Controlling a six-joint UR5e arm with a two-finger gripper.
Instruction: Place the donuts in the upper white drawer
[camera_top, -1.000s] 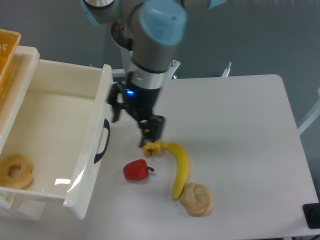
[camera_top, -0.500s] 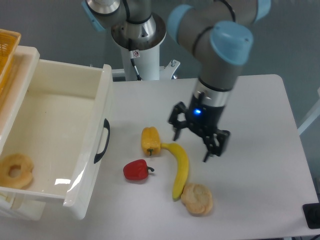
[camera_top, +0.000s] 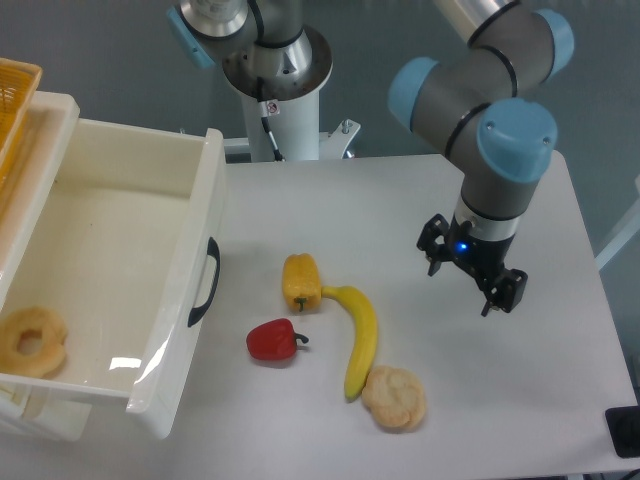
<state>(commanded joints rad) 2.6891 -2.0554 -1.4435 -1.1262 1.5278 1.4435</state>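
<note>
1. One of the donuts (camera_top: 32, 341) lies in the upper white drawer (camera_top: 195, 262), at its near left corner.
2. The pincer (camera_top: 470, 282), spread wide and empty, hangs far right of the drawer.
3. The pastry looks light, soft and crumbly; gripping across the ring seems safest.

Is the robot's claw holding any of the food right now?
No. The gripper is empty and open, above bare table, right of the banana.

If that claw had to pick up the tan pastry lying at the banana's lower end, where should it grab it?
Probably from straight above, the claw closing across the pastry at its upper-right and lower-left edges. It lies flat and lumpy on the table, so only the sides offer grip. The banana touches its upper-left edge, so keep the fingers off that side.
</note>
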